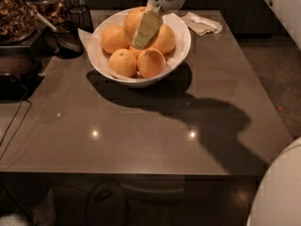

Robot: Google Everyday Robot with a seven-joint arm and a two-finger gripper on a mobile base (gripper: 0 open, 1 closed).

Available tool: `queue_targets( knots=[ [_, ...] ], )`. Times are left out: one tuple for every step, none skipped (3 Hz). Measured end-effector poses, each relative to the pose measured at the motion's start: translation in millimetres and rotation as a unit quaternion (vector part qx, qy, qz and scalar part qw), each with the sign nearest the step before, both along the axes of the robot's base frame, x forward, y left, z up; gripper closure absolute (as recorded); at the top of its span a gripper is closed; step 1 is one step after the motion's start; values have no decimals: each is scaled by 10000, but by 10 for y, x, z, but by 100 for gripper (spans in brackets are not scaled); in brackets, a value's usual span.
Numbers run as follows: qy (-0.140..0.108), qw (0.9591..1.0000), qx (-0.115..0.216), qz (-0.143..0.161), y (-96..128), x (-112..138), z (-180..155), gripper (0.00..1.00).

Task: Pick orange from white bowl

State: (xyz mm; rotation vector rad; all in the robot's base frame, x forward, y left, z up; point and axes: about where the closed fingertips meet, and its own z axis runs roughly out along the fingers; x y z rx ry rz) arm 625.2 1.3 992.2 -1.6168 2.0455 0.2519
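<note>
Arm comes in from the top centre of the frame. The gripper [145,32] angles down-left into the white bowl [182,44], against the orange [131,21]. Can't tell if the claw is open or closed.

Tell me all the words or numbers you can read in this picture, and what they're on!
No text can be read anywhere.
The gripper, hanging over the white bowl at the back of the table: no writing shows on it.
The crumpled napkin beside the bowl: blank.
The container at the back left: no label shows.
</note>
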Motion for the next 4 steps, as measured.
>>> queue_targets(
  knots=[
    [67,9998,184,8,-29,-234,123,100],
    [71,9988,441,-221,-155,-499,188,100],
    [74,9964,663,-517,-267,-753,165,100],
    [77,9937,779,-803,-342,-1013,155,100]
  ],
)
